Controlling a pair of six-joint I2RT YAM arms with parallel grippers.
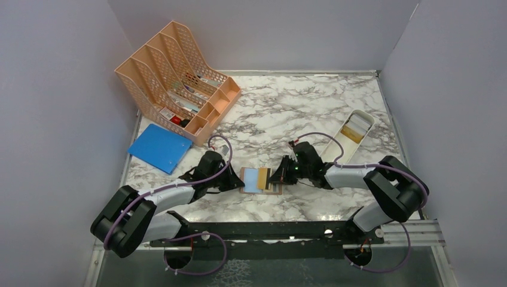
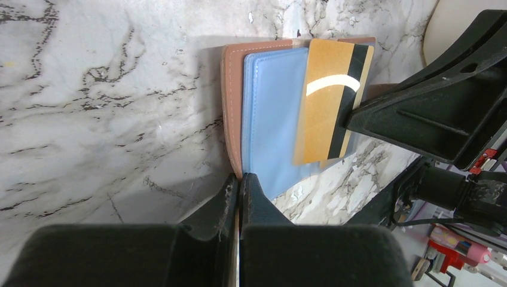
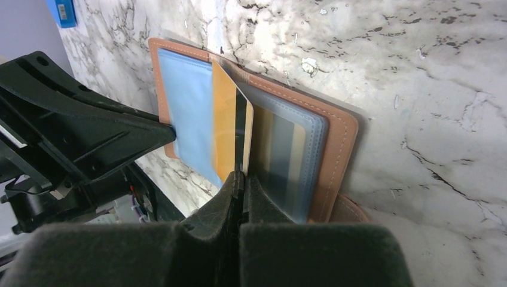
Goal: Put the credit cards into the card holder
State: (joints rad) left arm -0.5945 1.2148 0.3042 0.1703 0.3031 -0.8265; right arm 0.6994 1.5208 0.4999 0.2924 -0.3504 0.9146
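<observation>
The card holder (image 1: pixel 261 180) lies open on the marble table between the two grippers. It is pinkish-tan outside (image 3: pixel 341 137) with a light blue lining (image 2: pixel 272 119). My left gripper (image 2: pixel 240 177) is shut on the holder's left edge and pins it. My right gripper (image 3: pixel 241 174) is shut on a yellowish-gold credit card (image 3: pixel 230 131) with a dark stripe. It holds the card on edge over the holder's middle, and the card also shows in the left wrist view (image 2: pixel 329 95). More cards show through the holder's clear right-hand pockets (image 3: pixel 281 149).
A white oblong tray (image 1: pixel 365 119) holding card-like pieces lies at the back right. A peach mesh file organiser (image 1: pixel 173 78) stands at the back left, with a blue flat folder (image 1: pixel 159 147) in front of it. Grey walls enclose the table.
</observation>
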